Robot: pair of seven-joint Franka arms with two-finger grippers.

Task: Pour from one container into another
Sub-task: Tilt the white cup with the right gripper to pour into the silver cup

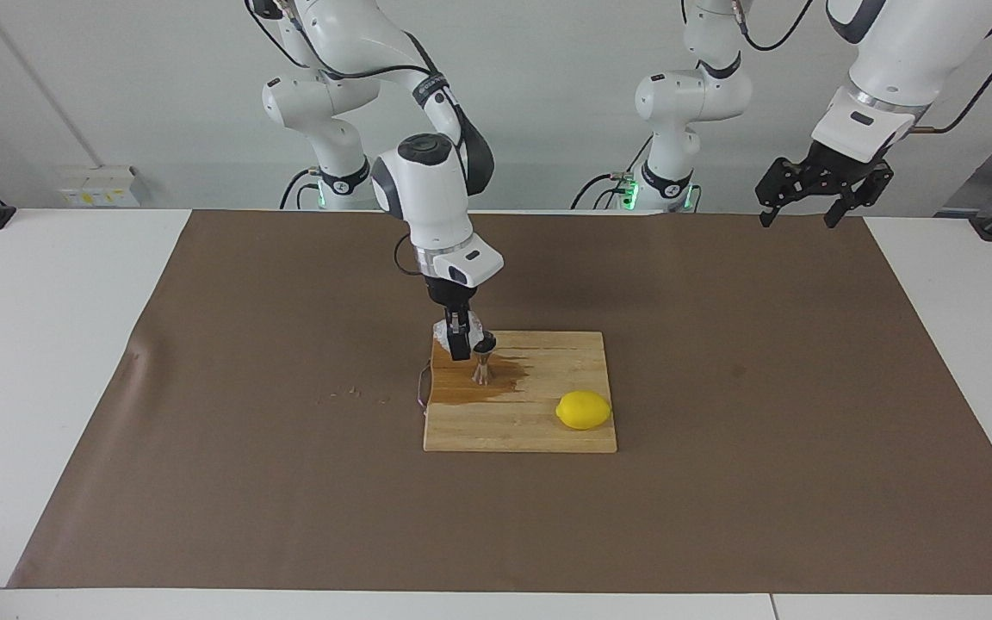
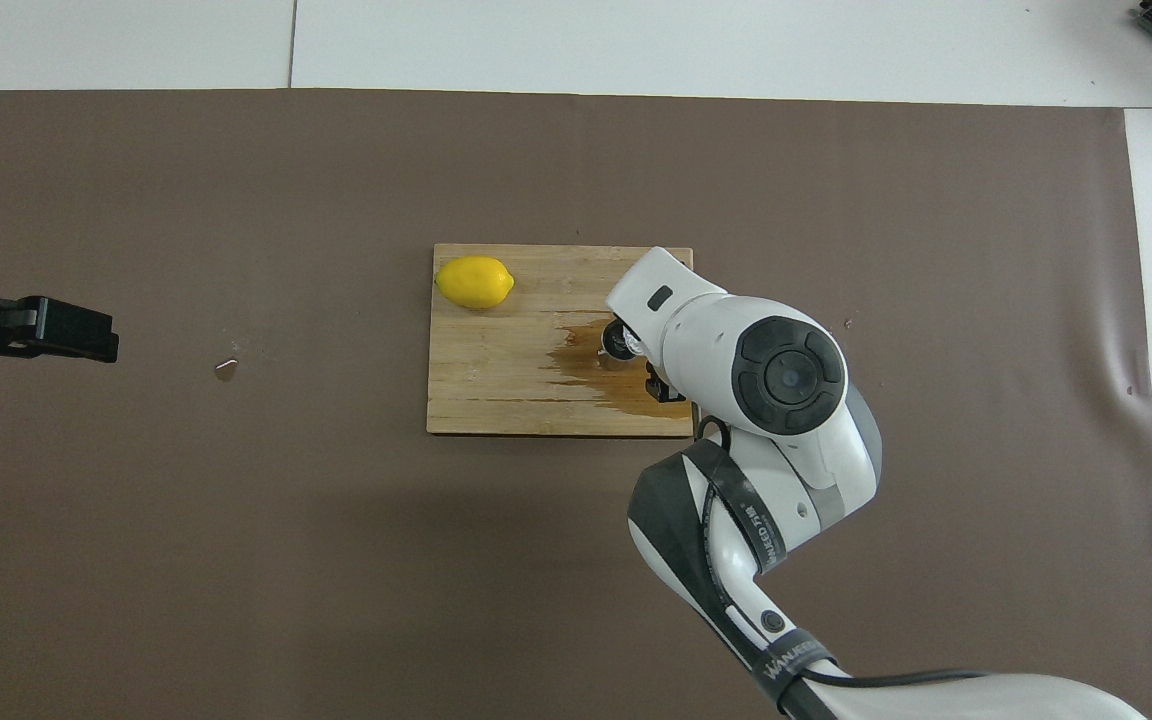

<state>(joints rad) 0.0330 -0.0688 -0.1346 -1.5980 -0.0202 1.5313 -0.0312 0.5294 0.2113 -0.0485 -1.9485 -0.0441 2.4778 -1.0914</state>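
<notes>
Two containers meet on the cutting board (image 1: 548, 430): the steel jigger (image 1: 483, 366) stands upright, long axis vertical, in a brown puddle (image 1: 470, 387) at the right arm's end. Over it the right gripper (image 1: 459, 340) grips the tipped glass cup (image 1: 472, 328). Well apart, the left gripper (image 1: 815, 194) waits with its fingers spread, high above the middle of the tabletop's (image 1: 65, 362) side edge.

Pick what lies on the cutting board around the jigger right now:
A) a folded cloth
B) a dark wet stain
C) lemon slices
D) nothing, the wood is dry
B: a dark wet stain spreads over the cutting board around the jigger, at the board's end toward the right arm; the lemon lies whole at the other end.
</notes>
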